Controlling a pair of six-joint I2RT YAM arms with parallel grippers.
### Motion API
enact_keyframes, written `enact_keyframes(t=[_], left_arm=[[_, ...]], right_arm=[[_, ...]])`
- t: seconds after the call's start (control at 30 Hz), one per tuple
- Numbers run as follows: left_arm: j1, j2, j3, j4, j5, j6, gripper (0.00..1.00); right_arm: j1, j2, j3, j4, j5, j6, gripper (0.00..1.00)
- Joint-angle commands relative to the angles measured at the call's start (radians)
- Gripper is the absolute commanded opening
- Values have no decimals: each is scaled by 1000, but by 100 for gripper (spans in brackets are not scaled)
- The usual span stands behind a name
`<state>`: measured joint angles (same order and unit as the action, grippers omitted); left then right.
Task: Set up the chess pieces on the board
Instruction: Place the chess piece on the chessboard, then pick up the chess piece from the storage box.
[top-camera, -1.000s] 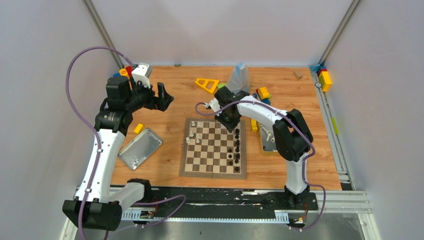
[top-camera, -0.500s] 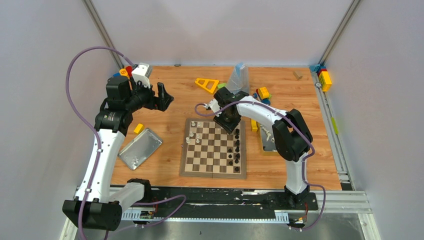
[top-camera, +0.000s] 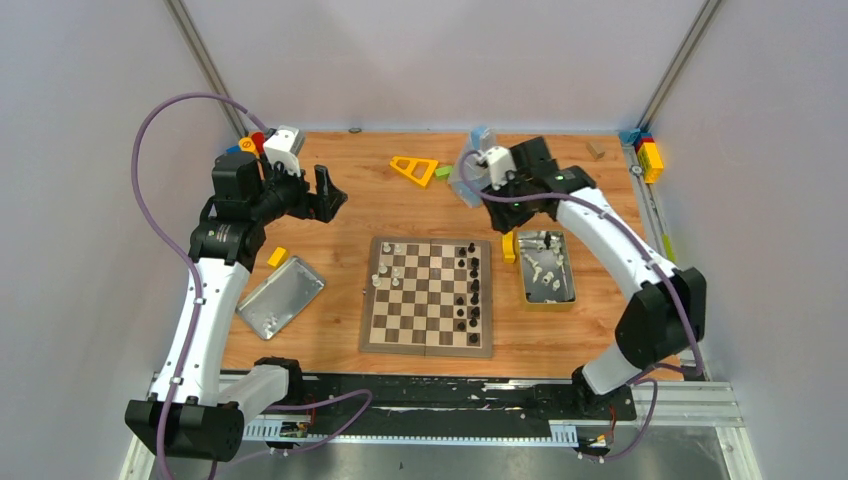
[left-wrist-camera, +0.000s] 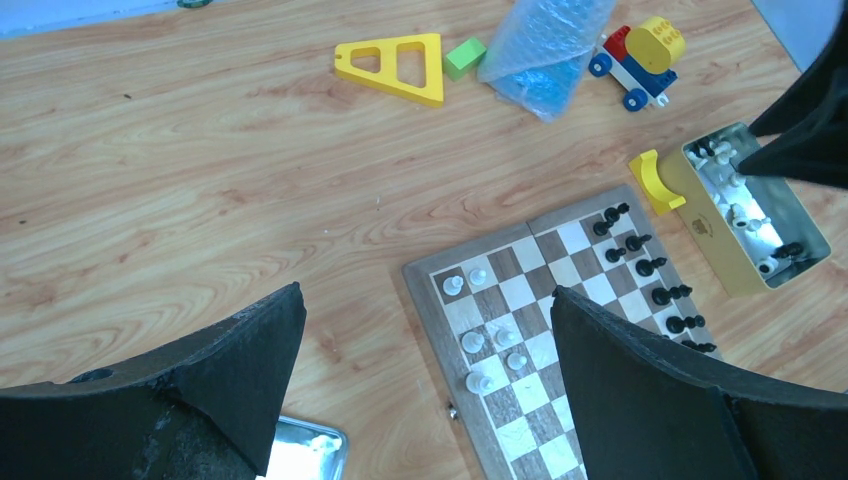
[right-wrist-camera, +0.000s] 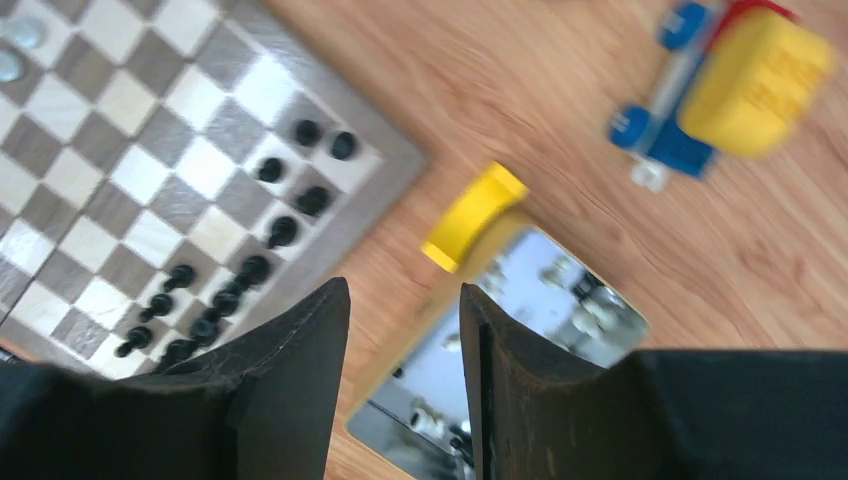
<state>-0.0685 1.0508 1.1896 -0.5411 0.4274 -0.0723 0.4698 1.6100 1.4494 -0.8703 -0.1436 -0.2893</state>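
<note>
Near edge of the desk (top-camera: 322, 345): the board (top-camera: 421, 334) lies flat, roughly centred between the two arm bases. Black chess pieces (top-camera: 472, 296) stand in a line down its right-hand files. A handful of white chess pieces (left-wrist-camera: 478, 340) are grouped at its far-left corner. The squares between are bare. A silver lid (top-camera: 281, 296) lies flat on the desk just left of the board, apart from it. A yellow-sided tin box (left-wrist-camera: 716, 246) sits just right of the board, open, with more pieces, black and white, loose inside. A yellow arch block (right-wrist-camera: 472, 215) lies at the tin's far end, beside the board's far-right corner. The left gripper (left-wrist-camera: 425, 298) is held high over the desk left of the board, jaws spread wide with nothing between them. The right gripper (right-wrist-camera: 402, 294) hangs above the gap between board corner and tin, jaws parted by a narrow gap, holding nothing. The right wrist view is motion-blurred. Farther back are a yellow triangle (left-wrist-camera: 395, 67), a small green block (left-wrist-camera: 464, 57), a blue bubble-wrap bag (left-wrist-camera: 545, 50) and a toy car (left-wrist-camera: 640, 55).
</note>
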Motion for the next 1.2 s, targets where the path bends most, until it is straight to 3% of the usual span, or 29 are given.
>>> enact_keyframes(t=[0.0,0.17,0.5,1.17], left_arm=[[10,-7,6,29,16,9,100],[10,-2,2,40,27,1,100],[10,-1,-4,44,27,0,100],[10,-4,-10,46,22,4,100]], right_arm=[[-171,-80,-86,34,-30,35,46],[-293,-83,-210,101,46,33,41],[-318,19,-308,284,224,61,30],[-319,116,-359,438,256,55,25]])
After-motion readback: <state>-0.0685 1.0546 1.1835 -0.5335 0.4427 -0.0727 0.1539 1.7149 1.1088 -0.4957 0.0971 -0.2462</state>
